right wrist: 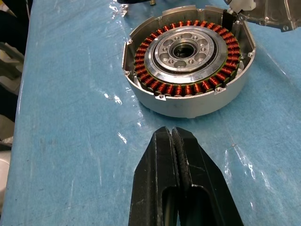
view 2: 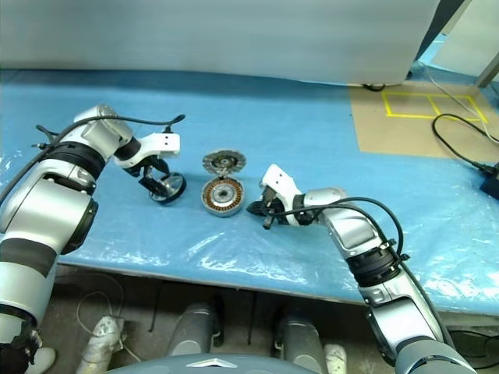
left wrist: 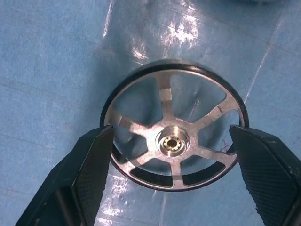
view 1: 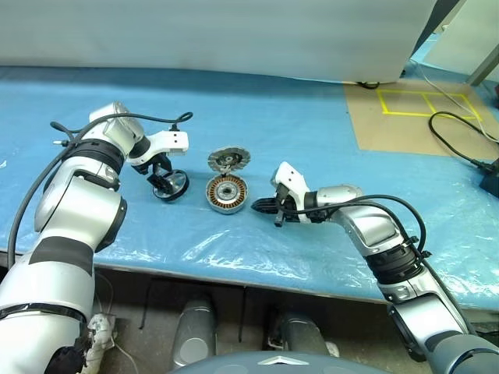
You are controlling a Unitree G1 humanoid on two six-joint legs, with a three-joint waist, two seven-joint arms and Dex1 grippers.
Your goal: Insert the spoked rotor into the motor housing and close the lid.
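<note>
Black left fingers [left wrist: 94, 165] stand wide on both sides of the rotor [left wrist: 173, 136], maybe just touching its rim; they could slip off; right fingers [right wrist: 181, 155] are shut, empty, near the housing [right wrist: 188, 56]; lid [view 1: 228, 159] beyond.

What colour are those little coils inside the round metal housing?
Copper-orange windings ring the motor housing; the right wrist view shows them best.

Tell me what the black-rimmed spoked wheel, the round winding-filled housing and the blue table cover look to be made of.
Spoked rotor: matte silvery spokes, probably machined aluminium; glossy black rim, perhaps coated metal.
Motor housing: dull silver shell, likely cast or machined aluminium, ringing shiny copper-coloured wire windings.
Table cover: blue sheet with glossy wrinkles and glare, probably thin plastic film on top.
</note>
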